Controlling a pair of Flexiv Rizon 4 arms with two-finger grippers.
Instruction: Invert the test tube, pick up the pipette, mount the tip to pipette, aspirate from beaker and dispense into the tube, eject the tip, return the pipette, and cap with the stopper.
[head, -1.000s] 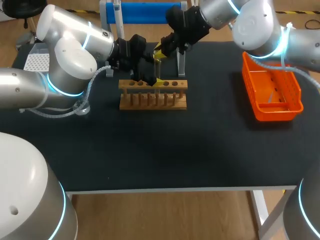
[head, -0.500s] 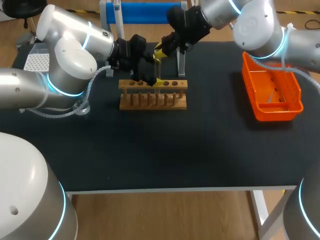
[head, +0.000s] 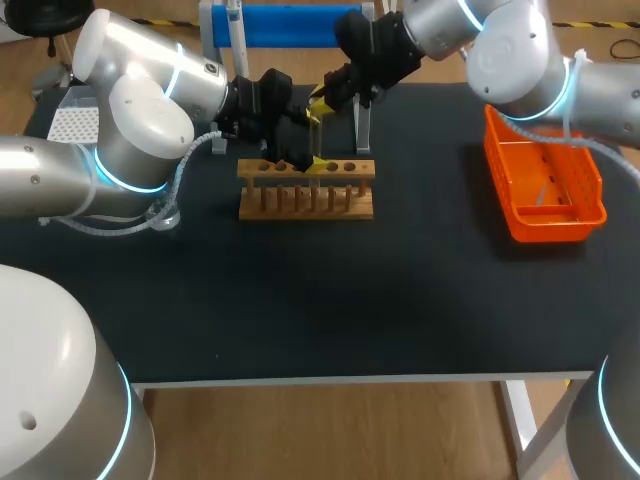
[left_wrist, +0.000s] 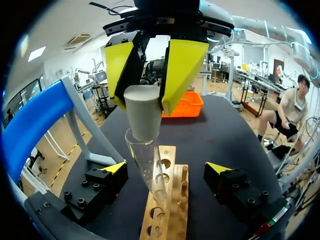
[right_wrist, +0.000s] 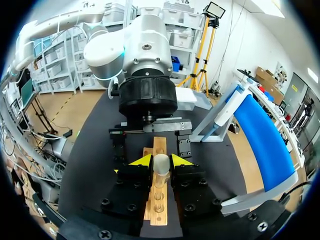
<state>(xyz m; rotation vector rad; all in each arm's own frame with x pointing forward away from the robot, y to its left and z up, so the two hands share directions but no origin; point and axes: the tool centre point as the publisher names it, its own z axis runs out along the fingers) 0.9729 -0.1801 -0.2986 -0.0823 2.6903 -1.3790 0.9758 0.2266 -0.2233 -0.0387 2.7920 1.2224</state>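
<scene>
Right now the stopper (left_wrist: 143, 112) sits at the open mouth of the test tube (left_wrist: 150, 170), thin end down. It looks like the tip is just inside the glass, but how deep it goes cannot be told. The tube stands in the wooden rack (left_wrist: 170, 210) at the far middle of the table (head: 350, 300). Its long side runs up and down, and it leans a little.

The right gripper (left_wrist: 146, 95) comes down from above and pinches the stopper between its two yellow fingers, one on each side. So the tube lies straight below those fingers, and the stopper points along the tube. The last step is likely a push straight down. Because the tube leans, a crooked push could tip it or make the stopper slip off the rim.

The left gripper (left_wrist: 165, 169) is low, near the rack. Its fingers are spread wide, one on each side of the tube, and they do not touch it. The right arm is the one nearest the job.

Well apart, on the right of the table, is an orange basket (head: 545, 190).
</scene>
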